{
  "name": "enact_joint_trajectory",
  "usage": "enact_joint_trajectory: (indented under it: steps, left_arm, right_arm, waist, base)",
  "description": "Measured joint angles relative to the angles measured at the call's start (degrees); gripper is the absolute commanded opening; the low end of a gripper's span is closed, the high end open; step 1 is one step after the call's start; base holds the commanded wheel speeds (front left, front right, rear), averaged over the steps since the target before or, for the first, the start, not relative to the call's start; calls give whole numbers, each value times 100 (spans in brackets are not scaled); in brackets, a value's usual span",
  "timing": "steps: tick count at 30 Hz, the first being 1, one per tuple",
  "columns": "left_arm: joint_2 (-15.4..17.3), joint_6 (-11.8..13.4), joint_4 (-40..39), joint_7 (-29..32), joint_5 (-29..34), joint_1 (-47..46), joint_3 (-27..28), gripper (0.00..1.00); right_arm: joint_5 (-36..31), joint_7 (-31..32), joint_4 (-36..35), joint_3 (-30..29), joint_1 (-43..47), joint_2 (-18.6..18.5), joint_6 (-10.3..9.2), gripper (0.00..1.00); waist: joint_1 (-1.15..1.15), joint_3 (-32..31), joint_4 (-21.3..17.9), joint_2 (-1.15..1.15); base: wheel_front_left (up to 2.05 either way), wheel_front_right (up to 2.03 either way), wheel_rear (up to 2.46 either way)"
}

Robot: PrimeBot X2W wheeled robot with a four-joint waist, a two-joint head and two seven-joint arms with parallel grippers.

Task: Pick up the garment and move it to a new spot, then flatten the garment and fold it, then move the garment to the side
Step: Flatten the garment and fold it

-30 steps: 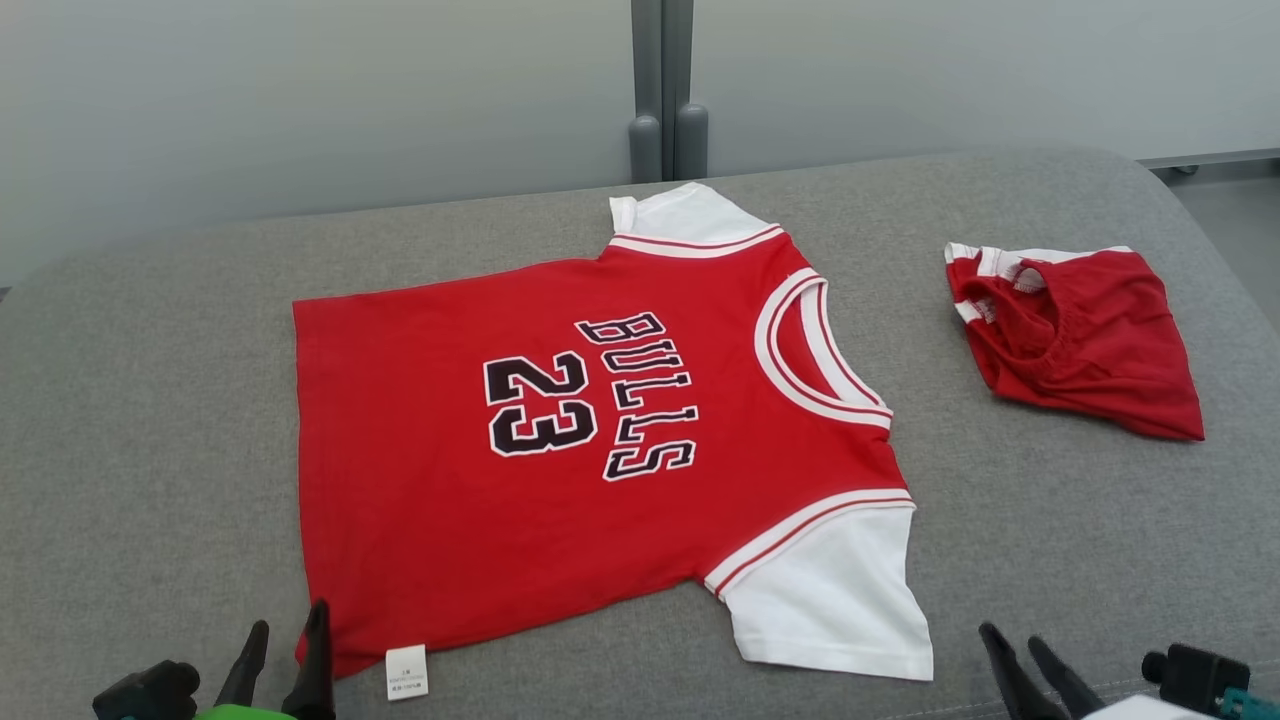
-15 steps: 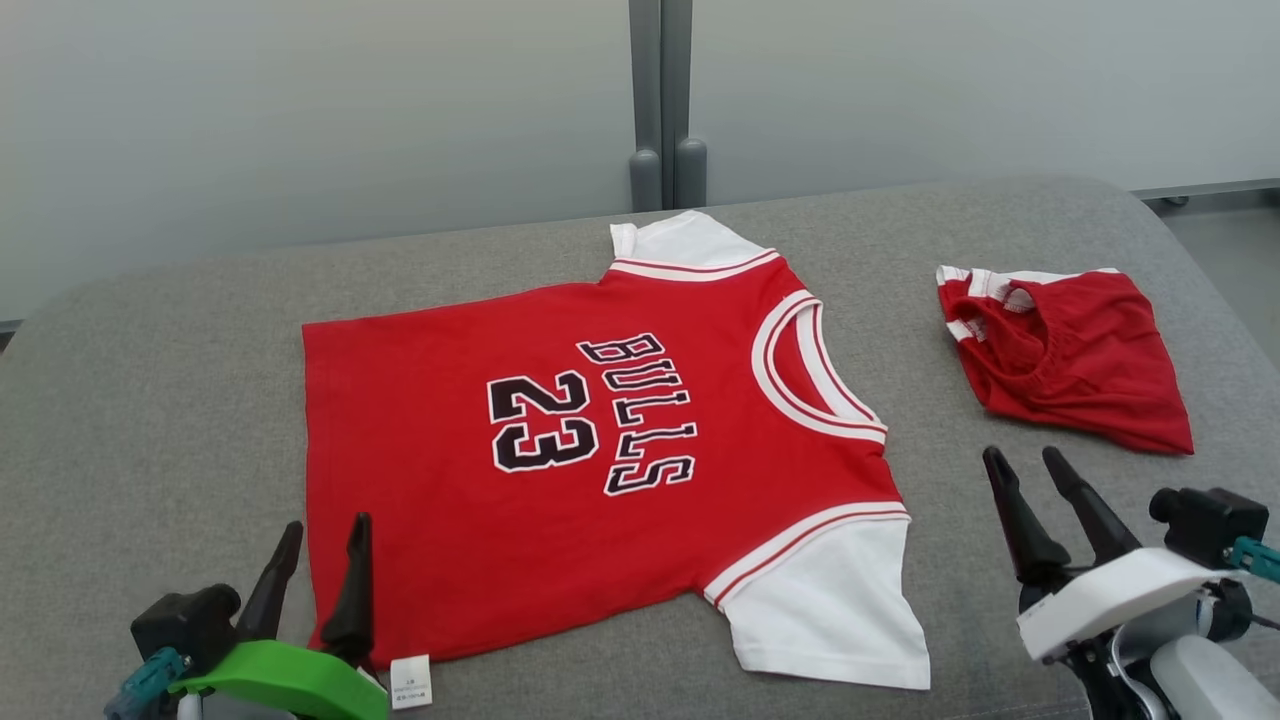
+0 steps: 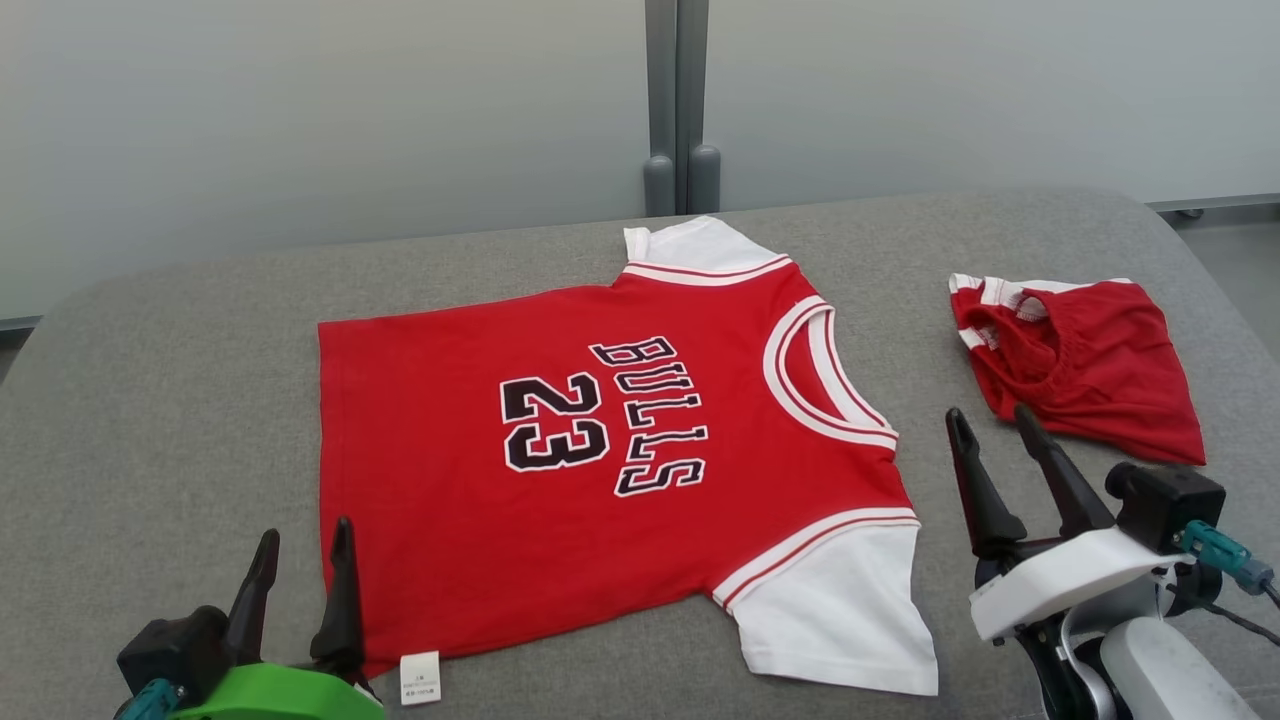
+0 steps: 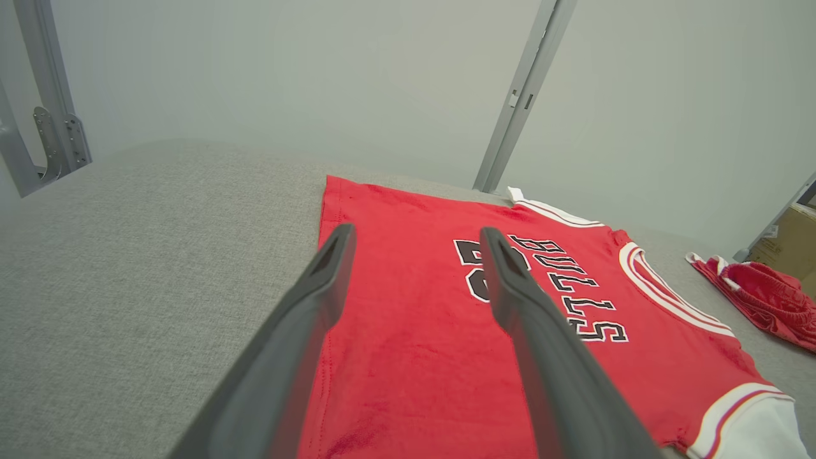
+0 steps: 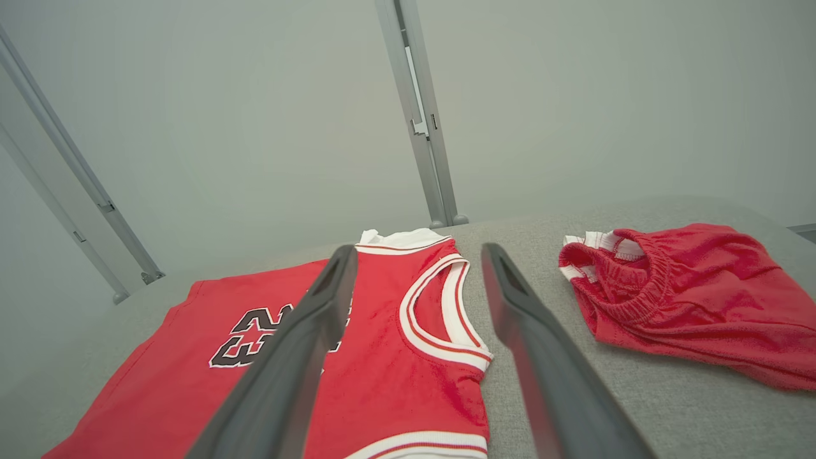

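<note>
Jersey flattened, fold not started.
It is spread face-up mid-cushion, no crease seen. Left gripper at the hem corner and right gripper beside the collar are both spread wide, nothing gripped (shorts lie well right). Fold and side move are left.

This looks like a robotics lab or test cell rather than a home. Pale, frosted partition panels close off the back, joined by bare grey metal posts on rounded feet. A metal bracket is bolted to another post at the side. The worktop is a broad slab padded in plain grey fabric with rounded corners (more a test bench than furniture). A cardboard box sits by the panels, and the floor is smooth grey.
</note>
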Motion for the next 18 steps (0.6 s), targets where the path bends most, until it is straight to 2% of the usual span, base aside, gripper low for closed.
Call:
enact_joint_trajectory:
  steps: [7,18]
  left_arm:
    - [-30,147,-271,0,121,301,59,100]
    - [-92,219,-447,0,277,547,65,100]
  right_arm:
    - [-182,1,-4,-75,308,226,-171,100]
    - [-310,0,-43,-133,434,381,-171,100]
  waist:
    - [0,-9,43,0]
    - [0,14,37,0]
  base:
    - [0,0,0]
    - [0,0,0]
